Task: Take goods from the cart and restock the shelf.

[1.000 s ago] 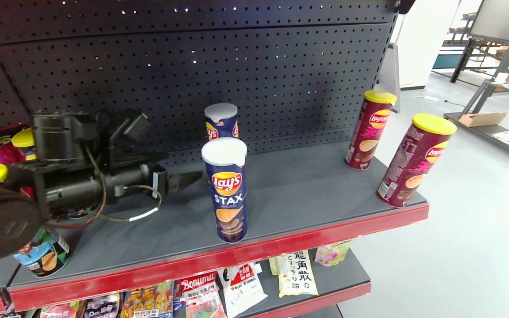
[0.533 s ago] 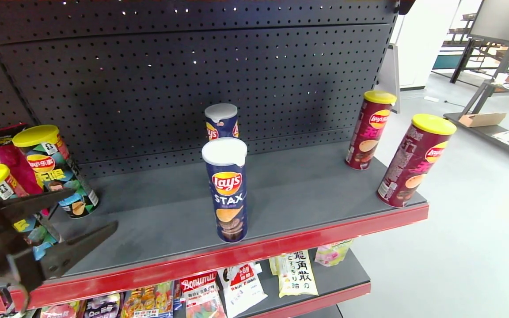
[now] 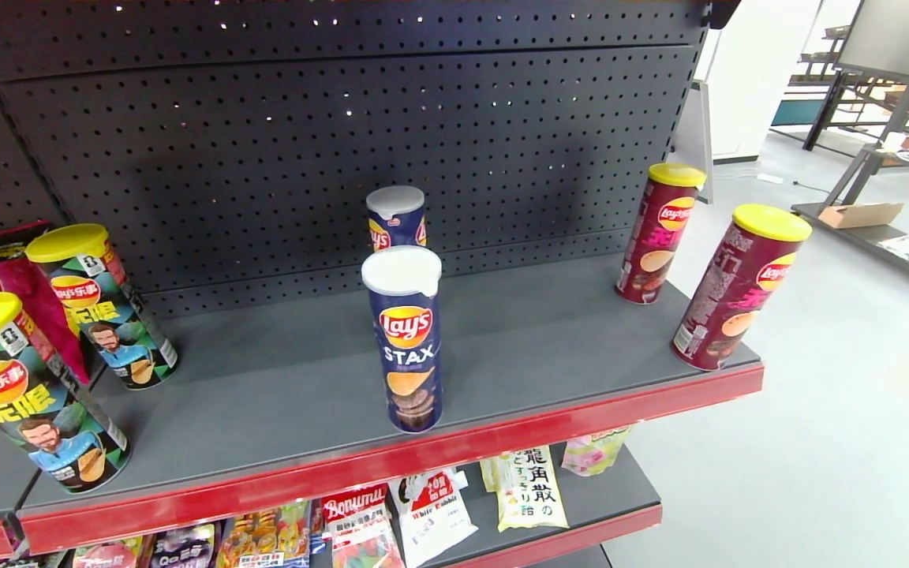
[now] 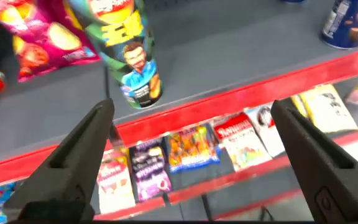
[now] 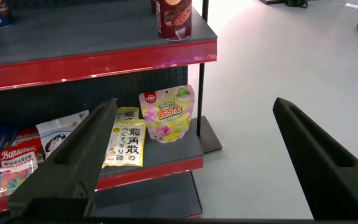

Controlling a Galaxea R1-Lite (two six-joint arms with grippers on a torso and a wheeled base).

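Grey shelf (image 3: 281, 379), rear blue can (image 3: 395, 219) half behind front blue can (image 3: 411, 347)

Bright on pale grey floor (image 3: 841, 442) at right, dim at dark perforated metal back panel (image 3: 265, 142) w/ pinpoint glints thru holes; soft shadows on grey shelf board (image 3: 281, 379); head-view edges bow.

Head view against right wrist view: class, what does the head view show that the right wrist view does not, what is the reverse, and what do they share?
Head view adds: two yellow-lidded green cans at the shelf's left end. Right wrist view adds: the right gripper, open. Shared: the maroon can at the shelf's right front corner, the red shelf edge, and the snack bag on the level below.
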